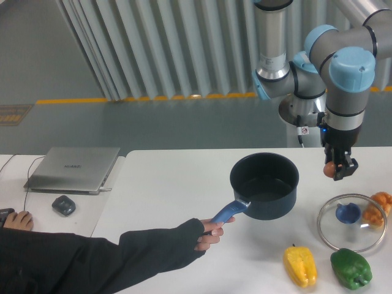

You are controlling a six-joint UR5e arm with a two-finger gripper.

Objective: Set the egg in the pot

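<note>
Right now my claw [338,169] is clenched around the egg [330,168], a small, smooth, brown-orange oval that I hold in the air above the white worktop [171,202], just to the right of the pot [264,186] and above the glass lid [351,222]. That pot is round, deep and dark, standing upright on the worktop, and a person's hand [208,235] grips its blue handle.

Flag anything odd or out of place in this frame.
One thing stands out: a person's hand reaches in from the left and grips the pot's blue handle while the pincer holds the egg aloft to the pot's right. The glass lid lies flat, partly over a lumpy orange item. Nothing is spilled.
</note>
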